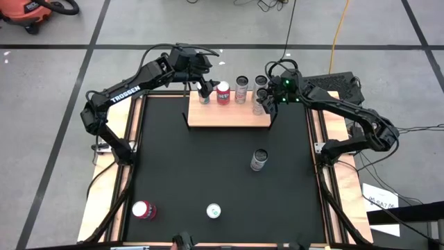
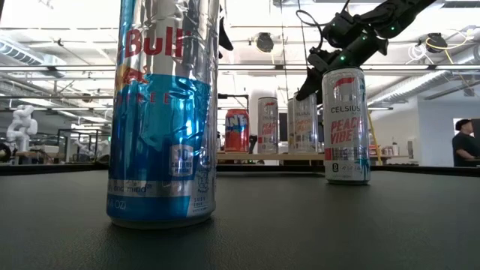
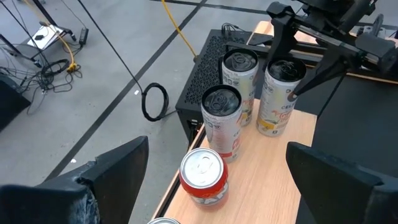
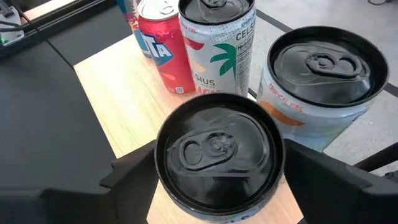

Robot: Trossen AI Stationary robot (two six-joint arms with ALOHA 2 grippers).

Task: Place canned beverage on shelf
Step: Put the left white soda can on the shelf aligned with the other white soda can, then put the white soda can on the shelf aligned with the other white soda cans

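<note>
**Cans at shelf, both arms at far edge**

Black mat (image 1: 222, 167) covers table centre; grey floor w/ cables beyond.

- Shelf (image 1: 229, 117): light-wood board at far edge of mat, black side brackets. Cans stand in a row along its far edge.
- Red can (image 1: 223, 92): upright on shelf, left of centre. Left wrist view shows it (image 3: 203, 177) near the camera.
- Tall pale cans on shelf: one (image 1: 241, 89) just right of red can, more at right end near right gripper.
- Right gripper (image 1: 261, 104): at right end of shelf, fingers astride a tall can (image 4: 217, 155), one on each side of can top. Whether the fingers actually touch it: cannot tell. Can upright, base over the board.
- Left gripper (image 1: 204, 92): above left part of shelf, just beside red can. Fingers spread wide, nothing between them (left wrist view).
- Loose cans on mat: tall can (image 1: 259, 160) right of centre; red-topped can (image 1: 143, 210) near-left corner; silver-blue can (image 1: 213, 210) near-centre, upright, closest in low view (image 2: 163, 112).
- Person (image 2: 463, 142) at far right of room, well behind table.
</note>
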